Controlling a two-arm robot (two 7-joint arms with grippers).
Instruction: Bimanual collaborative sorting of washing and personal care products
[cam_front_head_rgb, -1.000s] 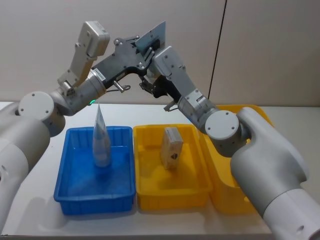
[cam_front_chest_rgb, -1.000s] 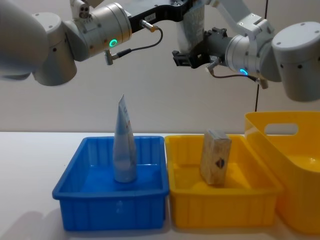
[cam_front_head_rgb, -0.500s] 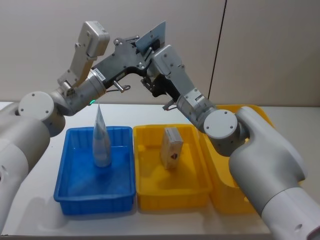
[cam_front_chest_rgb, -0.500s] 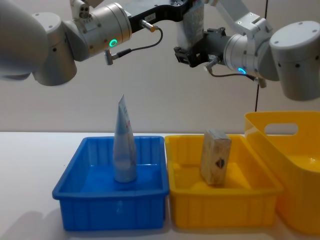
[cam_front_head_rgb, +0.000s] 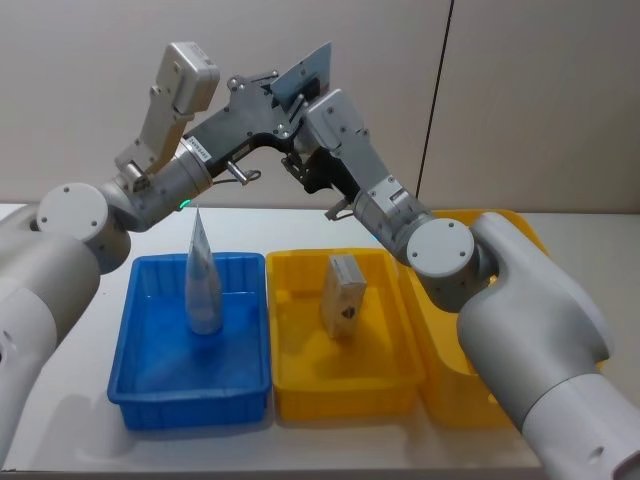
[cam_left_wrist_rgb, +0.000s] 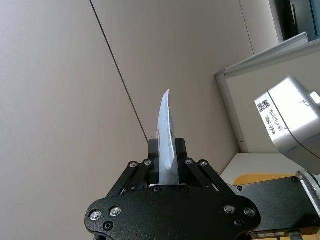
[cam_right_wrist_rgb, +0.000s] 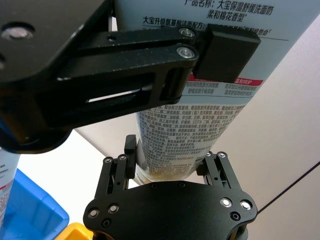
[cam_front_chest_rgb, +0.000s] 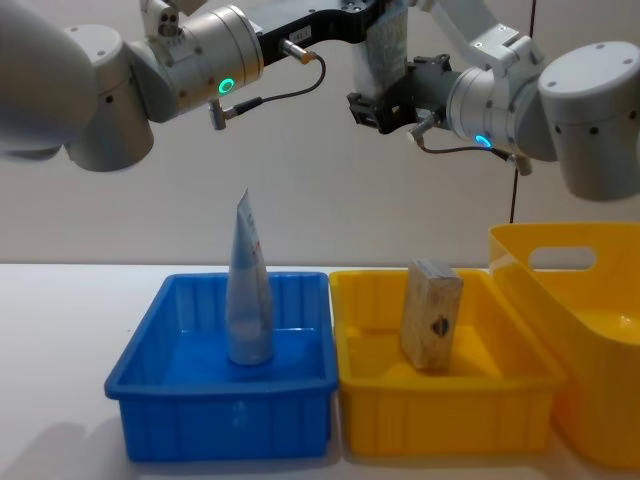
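Both arms are raised high above the trays, meeting over the gap between the blue tray (cam_front_head_rgb: 135, 360) and the yellow tray (cam_front_head_rgb: 300, 385). The left gripper (cam_left_wrist_rgb: 167, 155) is closed on a silvery-white tube (cam_right_wrist_rgb: 200, 145), its pads clamping the flat, wider part of the tube body. The right gripper (cam_right_wrist_rgb: 172, 162) sits at the opposite, round end of the same tube, with its fingers (cam_right_wrist_rgb: 131, 150) on either side of that end; it has closed on the tube and is gripping it. The tube's long axis runs from one gripper to the other, so the handover depends on the right gripper holding the round end when the left one lets go. A second tube (cam_front_head_rgb: 202, 285) stands upright in the blue tray, and a cardboard box (cam_front_head_rgb: 342, 295) stands in the yellow tray. The yellow basket (cam_front_chest_rgb: 580, 340) sits to the right of the yellow tray.
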